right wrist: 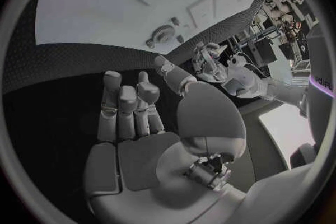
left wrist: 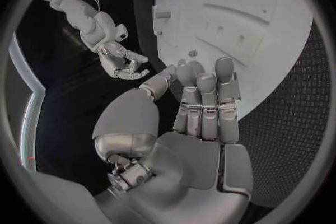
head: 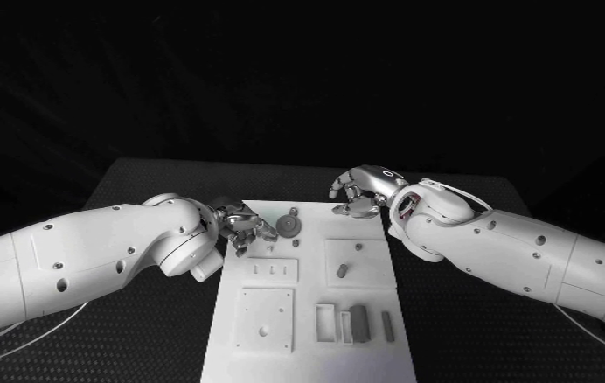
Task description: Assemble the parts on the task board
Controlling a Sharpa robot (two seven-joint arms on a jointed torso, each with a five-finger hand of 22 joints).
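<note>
— So where do things stand?

— The left silver hand is nearly closed, most likely on something; the right holds nothing, fingers apart. The left hand hovers at the far-left corner of the white rectangular task board, just beside the small grey toothed gear lying on it. The right hand hangs off the board's far right corner.

— Risks?

— The gear looks thin and flat, so fingertips could skid it across the board. The grey bars in the near recesses could be knocked too.
</note>
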